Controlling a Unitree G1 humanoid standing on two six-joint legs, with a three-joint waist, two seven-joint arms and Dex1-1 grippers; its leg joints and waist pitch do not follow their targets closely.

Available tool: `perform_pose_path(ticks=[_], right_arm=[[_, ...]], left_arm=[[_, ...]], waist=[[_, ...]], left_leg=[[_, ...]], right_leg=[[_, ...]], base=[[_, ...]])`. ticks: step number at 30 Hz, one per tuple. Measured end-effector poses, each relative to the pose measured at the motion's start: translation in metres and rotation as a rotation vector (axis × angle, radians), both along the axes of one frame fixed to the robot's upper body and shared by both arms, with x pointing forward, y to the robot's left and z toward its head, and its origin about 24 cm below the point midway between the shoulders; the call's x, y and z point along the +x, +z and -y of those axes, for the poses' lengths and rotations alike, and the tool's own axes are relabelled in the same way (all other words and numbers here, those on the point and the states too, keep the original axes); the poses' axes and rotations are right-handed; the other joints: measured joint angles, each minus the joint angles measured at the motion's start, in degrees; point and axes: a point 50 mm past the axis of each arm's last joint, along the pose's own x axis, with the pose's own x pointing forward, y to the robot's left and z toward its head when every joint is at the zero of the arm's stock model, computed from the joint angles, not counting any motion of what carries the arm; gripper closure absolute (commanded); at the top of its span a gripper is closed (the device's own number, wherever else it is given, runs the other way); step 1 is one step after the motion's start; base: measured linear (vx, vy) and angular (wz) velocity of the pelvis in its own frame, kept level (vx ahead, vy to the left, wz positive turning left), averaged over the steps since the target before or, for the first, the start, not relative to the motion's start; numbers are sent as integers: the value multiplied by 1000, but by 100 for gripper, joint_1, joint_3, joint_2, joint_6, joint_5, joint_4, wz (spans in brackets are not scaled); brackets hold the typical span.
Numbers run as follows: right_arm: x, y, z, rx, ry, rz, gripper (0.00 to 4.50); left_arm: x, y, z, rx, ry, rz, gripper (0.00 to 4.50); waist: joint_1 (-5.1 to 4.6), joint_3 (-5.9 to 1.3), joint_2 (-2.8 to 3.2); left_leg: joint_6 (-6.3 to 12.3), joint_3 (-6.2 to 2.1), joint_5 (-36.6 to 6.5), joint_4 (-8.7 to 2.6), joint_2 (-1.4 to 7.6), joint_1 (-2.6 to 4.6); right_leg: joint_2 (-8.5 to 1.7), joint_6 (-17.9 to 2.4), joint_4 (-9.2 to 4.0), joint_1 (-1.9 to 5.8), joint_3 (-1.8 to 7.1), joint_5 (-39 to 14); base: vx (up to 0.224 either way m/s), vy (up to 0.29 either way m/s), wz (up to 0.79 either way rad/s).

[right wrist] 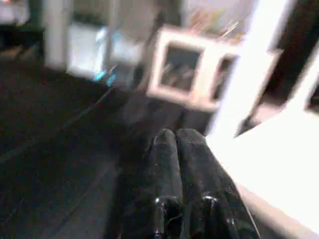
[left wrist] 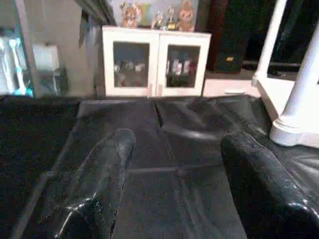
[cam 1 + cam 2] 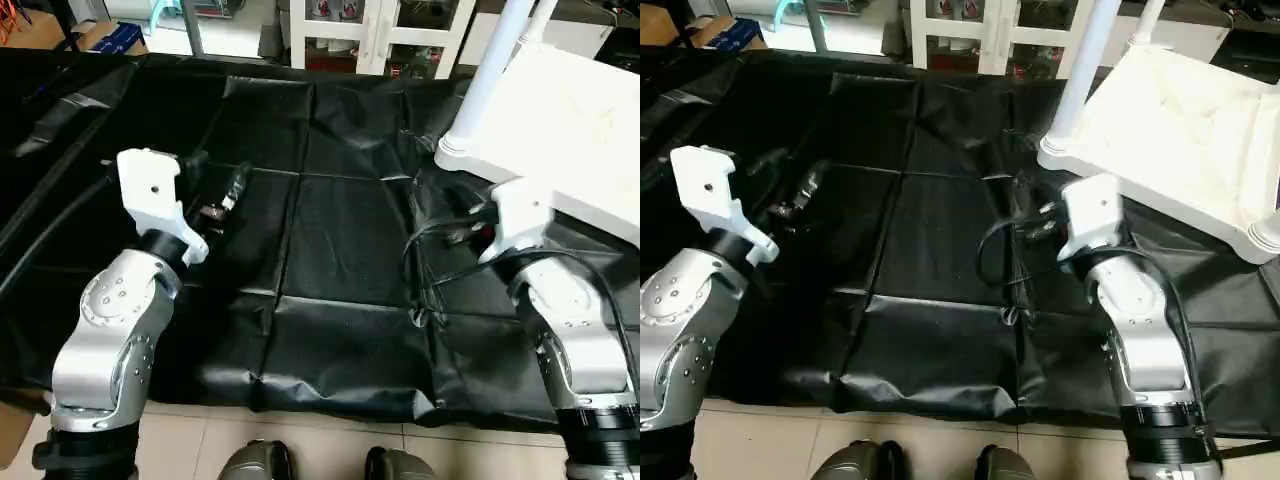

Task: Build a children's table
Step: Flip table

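Tabletop (image 3: 1180,150), white plastic, lies upside down at the robot's right on the black-sheeted surface (image 3: 940,260), with at least two white legs (image 3: 490,75) already upright in its corner sockets. Right gripper (image 1: 185,149): jaws closed together, empty, just beside the top's near edge. Left gripper (image 2: 174,164): jaws roughly two-thirds apart, holding nothing, hovering over bare sheet well away from the top. Recommended handling, as a judgement: steady the top with one arm and seat any remaining leg straight down its socket, avoiding the loose black cable (image 3: 1005,250).
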Motion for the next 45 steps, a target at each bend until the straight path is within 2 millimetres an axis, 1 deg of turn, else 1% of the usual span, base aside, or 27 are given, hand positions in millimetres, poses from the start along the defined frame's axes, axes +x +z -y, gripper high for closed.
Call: perform_pose_path(ticks=[2,4,6,8,10,12,13,14,15,16,17,18,20,21,25,26,28,29,30,31,32,34,35,38,40,42,45], right_arm=[[-3,4,10,16,-64,20,444],[-9,-3,18,35,-101,-8,444],[-34,-19,21,53,-122,-58,444],[-45,-26,21,76,-135,-97,444],[-49,-15,23,85,-160,-51,444],[-51,6,29,86,-219,43,444],[-53,14,34,77,-255,83,428],[-55,23,45,57,-322,126,409],[-58,27,54,45,-373,145,406],[-62,29,65,30,-429,150,406],[-67,30,76,18,-484,154,385],[-69,30,82,14,-513,154,385],[-72,30,94,18,-537,143,374],[-74,30,104,18,-549,128,354],[-82,35,148,5,-581,68,324],[-83,36,158,11,-595,56,301],[-82,38,167,17,-594,46,294],[-79,39,173,18,-578,26,288],[-77,40,178,18,-572,11,274],[-75,40,183,17,-568,-4,274],[-72,42,192,22,-560,-22,252],[-68,47,207,29,-556,-36,252],[-69,52,217,32,-567,-40,233],[-67,59,223,32,-538,-20,212],[-57,57,225,49,-484,-37,209],[-45,58,227,60,-423,-60,174],[-33,65,227,46,-357,-77,154]], left_arm=[[-1,-15,-2,-54,23,-58,136],[0,-29,-4,-96,59,-103,136],[-4,-42,-6,-136,124,-131,136],[-5,-46,-8,-128,159,-133,136],[-3,-40,-5,-120,152,-98,136],[-1,-33,2,-127,132,-64,136],[0,-32,6,-128,117,-58,136],[0,-32,11,-127,92,-53,136],[0,-31,12,-125,83,-50,136],[0,-31,14,-122,71,-45,136],[0,-31,15,-117,60,-40,136],[0,-30,16,-114,57,-37,136],[0,-29,19,-118,18,-30,136],[0,-27,22,-120,-14,-25,136],[-7,-15,41,-148,-221,4,136],[-9,-9,45,-150,-268,24,136],[-10,-5,50,-154,-310,36,136],[-11,-4,53,-153,-328,36,136],[-11,-4,55,-152,-341,36,136],[-11,-4,56,-155,-348,34,136],[-11,-4,56,-155,-350,35,136],[-11,-4,55,-147,-350,35,136],[-11,-4,55,-140,-351,33,136],[-11,-5,53,-124,-344,30,136],[-10,-4,52,-119,-343,28,136],[-10,-3,52,-113,-344,27,136],[-9,-3,50,-97,-342,21,136]], waist=[[-2,-4,-2],[4,-5,-3],[33,-6,-1],[1,-5,2],[-21,-5,6],[-23,-5,6],[-26,1,33],[-19,14,64],[-21,22,85],[-15,26,93],[-22,27,96],[-34,27,96],[-54,26,97],[-56,26,99],[-68,19,132],[-81,12,144],[-124,1,173],[-170,-1,194],[-191,0,207],[-207,1,215],[-221,1,217],[-232,3,219],[-228,5,220],[-232,10,211],[-260,12,216],[-289,22,223],[-293,55,226]], left_leg=[[1,1,-1,0,1,7],[1,2,-1,0,2,7],[0,2,-1,-9,14,-2],[0,4,3,-9,18,-6],[1,6,8,-9,17,0],[-2,6,9,-9,17,11],[-7,6,10,-10,18,26],[-8,6,9,-14,14,48],[-9,8,8,-19,11,65],[-9,9,8,-24,9,81],[-10,14,8,-31,8,91],[-10,14,8,-38,8,92],[-18,14,13,-39,8,82],[-19,13,14,-39,9,82],[-19,14,14,-43,10,84],[-19,14,14,-49,11,85],[-19,14,14,-56,11,86],[-18,14,14,-57,12,85],[-17,14,15,-58,11,83],[-16,14,15,-58,11,83],[-15,14,15,-58,12,82],[-14,14,16,-57,13,81],[-14,15,16,-57,13,81],[-14,15,16,-57,18,81],[-13,16,16,-47,16,77],[-12,18,15,-41,15,75],[-12,17,15,-41,16,73]], right_leg=[[0,0,-3,8,0,0],[0,0,-3,9,-2,0],[4,4,-21,13,0,-2],[7,15,-24,13,3,5],[7,16,-28,15,6,14],[7,18,-34,21,8,15],[7,27,-39,32,5,9],[7,68,-53,54,11,-16],[7,98,-54,50,20,-34],[7,108,-57,54,27,-40],[7,119,-56,60,33,-46],[7,127,-57,62,33,-44],[2,170,-58,75,33,-15],[0,179,-58,75,32,-4],[0,147,-52,70,29,22],[0,146,-51,69,28,22],[0,147,-52,65,26,22],[0,147,-52,65,24,21],[0,147,-53,62,24,21],[0,147,-53,60,24,21],[0,146,-53,59,22,21],[-1,145,-52,59,19,20],[-1,145,-54,61,16,19],[-1,144,-55,63,9,19],[-3,137,-54,57,13,24],[-5,134,-57,58,13,26],[-5,127,-57,56,10,30]], base=[[0,0,0],[0,0,0],[0,0,0],[0,0,0],[0,0,0],[0,0,0],[0,0,0],[0,0,0],[0,0,0],[0,0,0],[0,0,0],[0,0,0],[0,0,0],[0,0,0],[0,0,0],[0,0,0],[0,0,0],[0,0,0],[0,0,0],[0,0,0],[0,0,0],[0,0,0],[0,0,0],[0,0,0],[0,0,0],[0,0,0],[0,0,0]])
